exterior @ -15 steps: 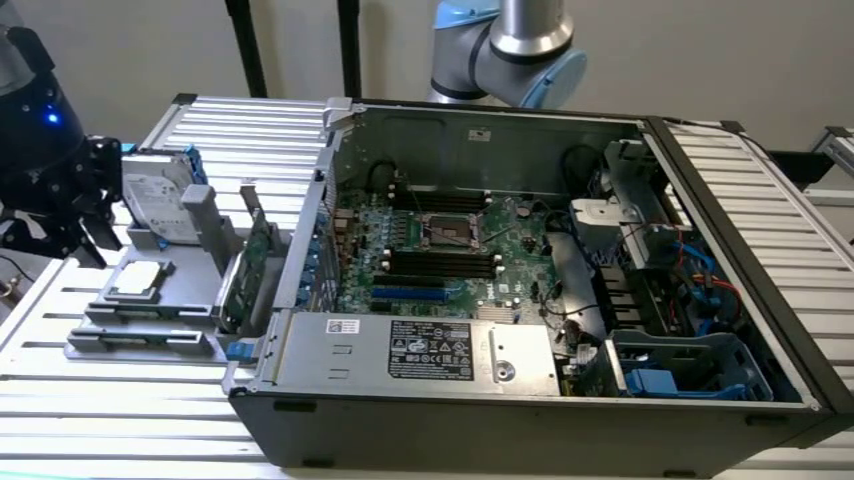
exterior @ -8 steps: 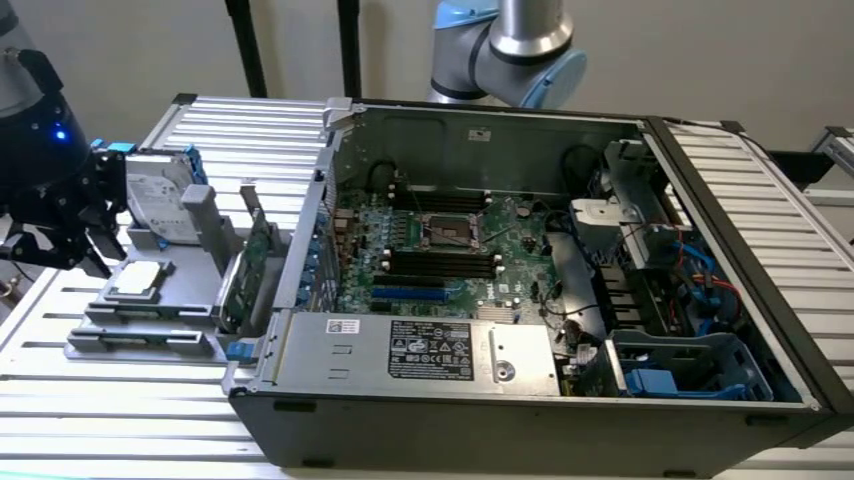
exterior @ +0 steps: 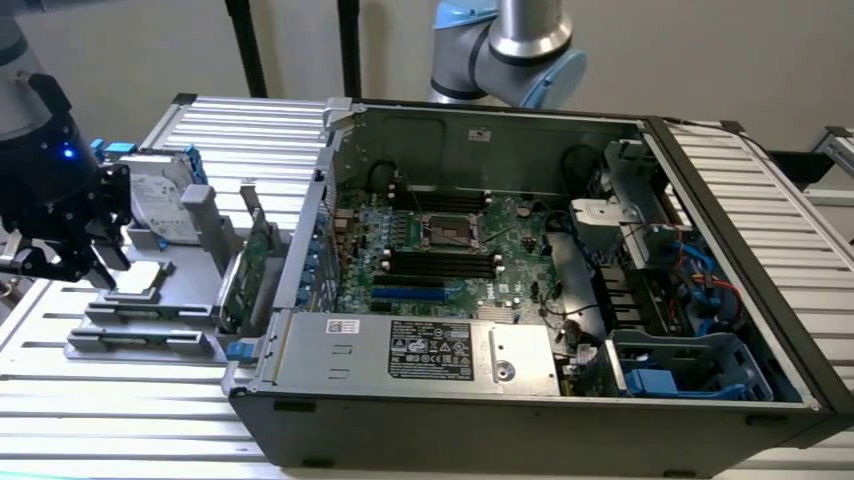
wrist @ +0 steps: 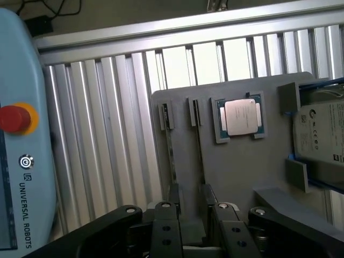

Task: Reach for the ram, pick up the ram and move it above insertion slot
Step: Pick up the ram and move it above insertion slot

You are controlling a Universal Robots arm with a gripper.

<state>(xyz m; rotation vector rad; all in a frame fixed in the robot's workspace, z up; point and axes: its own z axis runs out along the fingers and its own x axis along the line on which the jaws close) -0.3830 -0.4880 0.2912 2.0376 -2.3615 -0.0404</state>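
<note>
1. The case [exterior: 534, 430] was noted lying on its side, open, on the slatted table [exterior: 120, 440], so that the board [exterior: 461, 235] faced upward. This was judged to allow entry from above.
2. The fixture [wrist: 236, 172] was set just beside the case, on the exterior view's left. Each part was kept in its own pocket, presumably so that its pose is known.
3. The drive [wrist: 322, 134] was held between blue rails at one end of the fixture. The CPU [wrist: 240, 117] was laid flat in a recess.
4. The gripper [exterior: 64, 268] [wrist: 190, 209] was seen over the fixture, well apart from the case. The jaws were part open and nothing was grasped.
5. The ram [wrist: 201, 150] was stood on edge in a narrow groove of the fixture, with a like stick in the next groove. This was judged to leave its flat faces free for the fingers. The fingertips were above the grooves, and no contact was seen. No stick was bracketed.
6. The slots [exterior: 441, 262] were seen on the board beside the socket, well apart from the ram.
</note>
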